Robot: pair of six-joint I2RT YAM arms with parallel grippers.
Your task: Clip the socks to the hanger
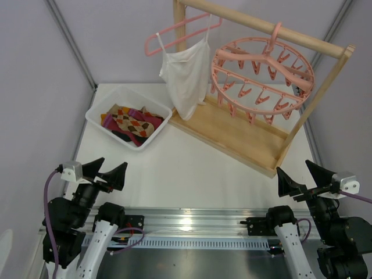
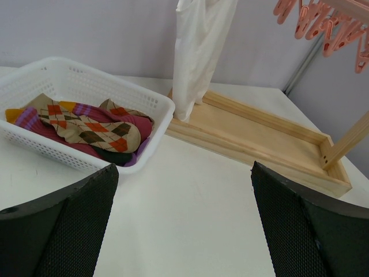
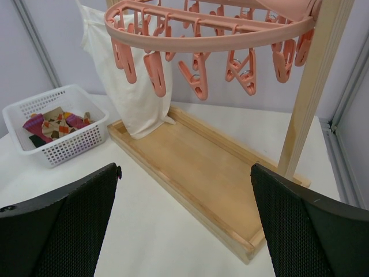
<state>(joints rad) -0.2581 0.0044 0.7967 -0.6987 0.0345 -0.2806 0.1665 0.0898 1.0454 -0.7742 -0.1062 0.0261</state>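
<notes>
1. Across the middle of the top view, a white table carries everything; both arm bases sit at the bottom edge.
2. At upper right, a wooden rack stands on the table, its tray-like base running diagonally and its rail crossing the top of the frame.
3. From that rail, the hanger hangs by its hook, tilted, with pink clips dangling from its rings. It lies well above and beyond the right gripper. In the right wrist view its rim fills the upper frame and the top is cut off. The left wrist view shows only a few clips at the upper right corner.
4. Left of the hanger, a white camisole hangs from a thin pink coat hanger, and its hem reaches the rack base.
5. At centre left, a white basket rests on the table, just beside the rack's left corner.
6. Inside the basket, the socks lie heaped, up-frame of the left gripper and well apart from it. An argyle sock lies on top and a black one is mostly buried, so the number of socks cannot be told.
7. At lower left and lower right, both grippers have their fingers spread wide and hold nothing.
</notes>
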